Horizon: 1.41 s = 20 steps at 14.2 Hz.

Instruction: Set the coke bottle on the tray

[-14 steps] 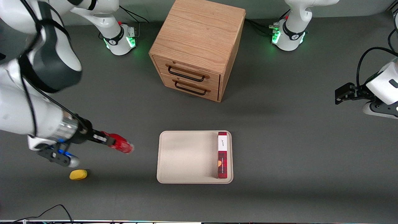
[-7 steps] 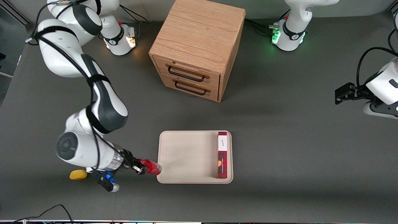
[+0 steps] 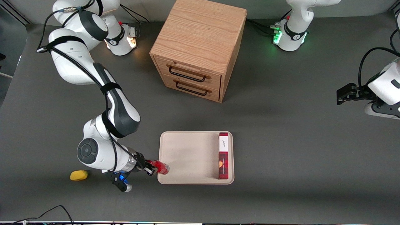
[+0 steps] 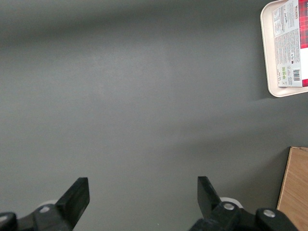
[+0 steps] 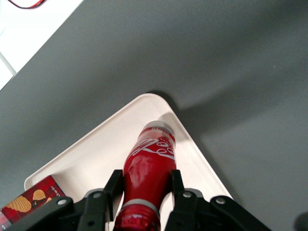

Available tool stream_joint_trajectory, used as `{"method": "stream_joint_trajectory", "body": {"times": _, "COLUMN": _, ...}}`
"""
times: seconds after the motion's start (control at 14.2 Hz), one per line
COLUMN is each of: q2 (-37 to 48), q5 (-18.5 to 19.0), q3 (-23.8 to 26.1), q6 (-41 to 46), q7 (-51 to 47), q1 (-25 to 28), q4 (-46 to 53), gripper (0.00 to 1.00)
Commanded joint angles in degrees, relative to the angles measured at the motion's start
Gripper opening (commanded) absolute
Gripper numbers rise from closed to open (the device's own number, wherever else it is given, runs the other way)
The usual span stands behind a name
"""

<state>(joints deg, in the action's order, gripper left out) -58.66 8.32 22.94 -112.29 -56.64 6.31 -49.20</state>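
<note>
My right gripper [image 3: 152,169] is shut on the coke bottle [image 3: 160,167], a small all-red bottle held upright. The bottle's base end reaches over the corner of the beige tray [image 3: 187,156] that is nearest the front camera and toward the working arm's end of the table. In the right wrist view both fingers [image 5: 114,185] press the bottle [image 5: 149,166] just past its neck, and the bottle hangs over the tray's rounded corner [image 5: 159,103]. Whether the bottle touches the tray I cannot tell.
A long red plaid box [image 3: 223,155] with a white label lies on the tray along the rim toward the parked arm. A yellow lump [image 3: 78,175] lies on the table beside the working arm. A wooden two-drawer cabinet [image 3: 198,47] stands farther from the front camera than the tray.
The right arm has swung toward the tray, carrying the bottle. The bottle went from above bare table near the yellow lump to over the tray's corner.
</note>
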Motion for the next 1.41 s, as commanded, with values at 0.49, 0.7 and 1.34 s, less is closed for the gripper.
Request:
{"method": "stream_joint_trajectory", "body": {"times": 0.49, "q2": -0.7, "q5": 5.1, "q3": 1.6, "q6": 2.2, "q7": -2.0, "q1": 0.2, "q4": 3.0, "gripper": 1.00}}
{"method": "stream_joint_trajectory", "body": {"times": 0.7, "q2": 8.1, "q5": 5.3, "q3": 3.9, "q6": 11.7, "q7": 0.2, "q1": -2.0, "q4": 2.3, "gripper": 1.00}}
{"method": "stream_joint_trajectory", "body": {"times": 1.34, "q2": 48.7, "q5": -5.6, "q3": -4.7, "q6": 28.2, "q7": 41.0, "q1": -18.4, "q4": -29.3, "gripper": 1.00}}
